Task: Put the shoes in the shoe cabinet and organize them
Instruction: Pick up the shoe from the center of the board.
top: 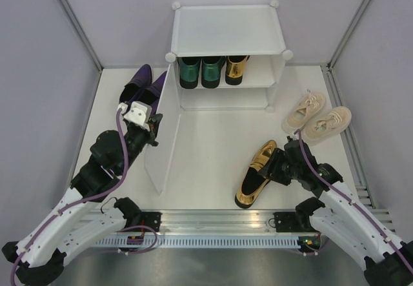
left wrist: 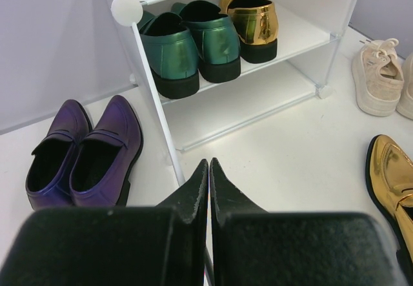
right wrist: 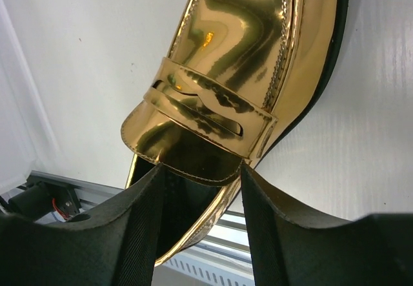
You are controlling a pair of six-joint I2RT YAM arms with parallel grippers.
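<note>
Left gripper [left wrist: 209, 170]: jaws were pressed together, empty, beside the door panel [top: 162, 131].
Right gripper [right wrist: 201, 165]: jaws stood apart, straddling the gold loafer [right wrist: 245, 60] (flat on the tabletop [top: 213, 137]).
Shoe cabinet [top: 226, 28]: held green loafers [top: 200, 71] and second gold loafer [top: 236, 70].
Purple shoes [top: 142, 86]: lay left of it.
Sneakers [top: 319, 118]: lay right.

Top external: fixed, high behind the arm bases [top: 129, 212], looking down across the whole table [top: 213, 137] toward the shoe cabinet [top: 226, 31] at the far side.
Left wrist: raised well above the table, behind the left hand [left wrist: 208, 166], facing the cabinet's open shelves from nearby.
Right wrist: very close, looking down past the right hand [right wrist: 201, 170] onto the gold loafer [right wrist: 245, 73] on the table.
Shared by all three: that loafer.
</note>
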